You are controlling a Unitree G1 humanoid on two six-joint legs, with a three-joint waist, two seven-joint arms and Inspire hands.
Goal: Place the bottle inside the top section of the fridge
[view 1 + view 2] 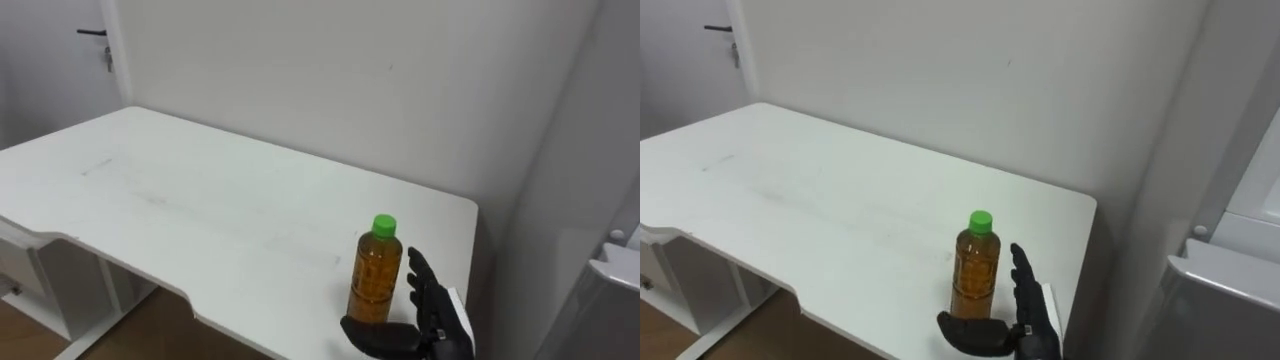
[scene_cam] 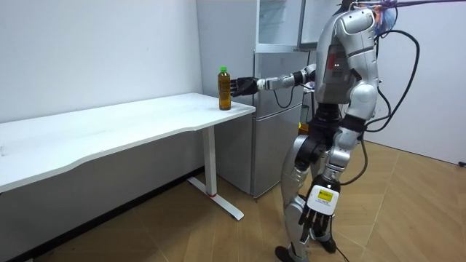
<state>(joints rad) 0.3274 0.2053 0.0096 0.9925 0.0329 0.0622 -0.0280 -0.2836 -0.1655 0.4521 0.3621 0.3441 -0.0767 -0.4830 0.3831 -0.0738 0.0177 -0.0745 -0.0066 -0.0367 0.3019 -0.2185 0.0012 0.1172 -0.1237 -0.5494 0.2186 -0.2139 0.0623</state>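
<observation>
1. Left hand [image 2: 314, 218]: low beside the thigh in the room view, idle, well apart from everything on the desk. Too small to tell whether released or clenched.
2. White desk [image 1: 200, 210]: bare across left and middle, with only the task's thing on it, at the right end.
3. Amber tea bottle [image 1: 376, 275], green cap [image 1: 384, 225]: upright on the desk near the right front corner, long axis vertical, cap on. Not lifted (base flat on the top, as far as readable).
4. Right hand [image 1: 432, 315]: just right of the bottle, released. Fingers straight and pointing forward, about level, alongside the bottle's wall, thumb stretched leftward low across the near side of the base. Touching or a hairline apart: cannot tell. Nothing grasped yet.
5. Key relation: bottle directly left of the right palm, in the open crook between thumb and fingers, bottle axis and fingers roughly square to each other. Judged: side grasp set up, needing only closure round the lower body. Right hand clearly the nearer one, no call for the left.
6. Fridge [image 2: 269, 131]: just past the desk's right end, right of the hand. Upper compartment [image 2: 280, 22] above it, well higher than the bottle. Judged: lift and swing right after the grip, with a risk of tipping the tall bottle through an early thumb nudge at the base.
</observation>
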